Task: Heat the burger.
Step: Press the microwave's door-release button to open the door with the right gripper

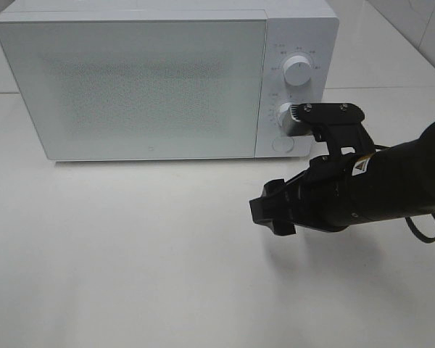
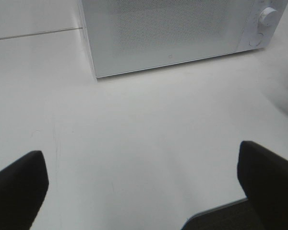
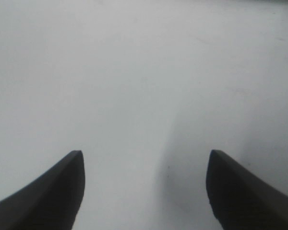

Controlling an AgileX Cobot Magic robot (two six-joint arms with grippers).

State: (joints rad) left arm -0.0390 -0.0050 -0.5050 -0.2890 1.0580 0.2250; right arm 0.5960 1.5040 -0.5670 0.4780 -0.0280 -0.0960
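Note:
The burger is out of view in all three views. A white microwave stands at the back of the table with its door shut; its front also shows in the left wrist view as the microwave. My right gripper hovers low over the bare tabletop in front of the microwave's control panel, pointing left. In its wrist view the right gripper is open with only white table between its fingers. My left gripper is open too, its dark fingers wide apart above the table in front of the microwave.
Two round knobs and a round button sit on the microwave's right panel, just beyond the right arm. The white table stretches in front. A seam line runs along the table beside the microwave.

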